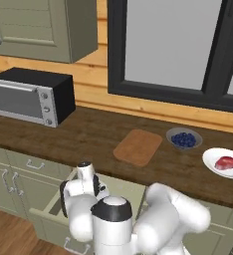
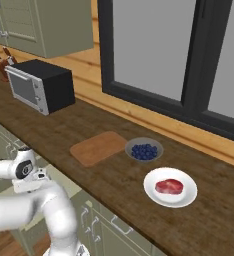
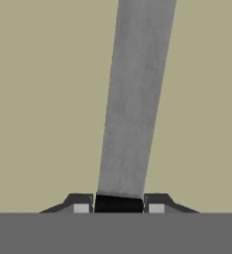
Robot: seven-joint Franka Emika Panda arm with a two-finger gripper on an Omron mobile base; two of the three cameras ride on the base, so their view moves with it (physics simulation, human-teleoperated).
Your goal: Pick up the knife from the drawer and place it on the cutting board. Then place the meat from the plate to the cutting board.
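A: Arm [image 1: 138,219] is folding low in front of the cabinets, its wrist reaching down into the open drawer [image 1: 56,206] below the worktop [image 1: 88,134].

B: And the claw [image 3: 119,204]?

A: It is pinching shut on the knife [image 3: 133,99], the two fingertips [image 3: 81,203] pressing either side of the black handle where it meets the blade.

B: Which way is the knife lying?

A: Flat on the drawer's olive floor, its long axis running straight away from the claw in the hand view (leaning slightly to the right there), the grey blade pointing toward the top.

B: The other things?

A: The cutting board [image 1: 137,147] is lying bare on the worktop, and the meat [image 1: 225,163] is sitting on the plate [image 1: 210,159].
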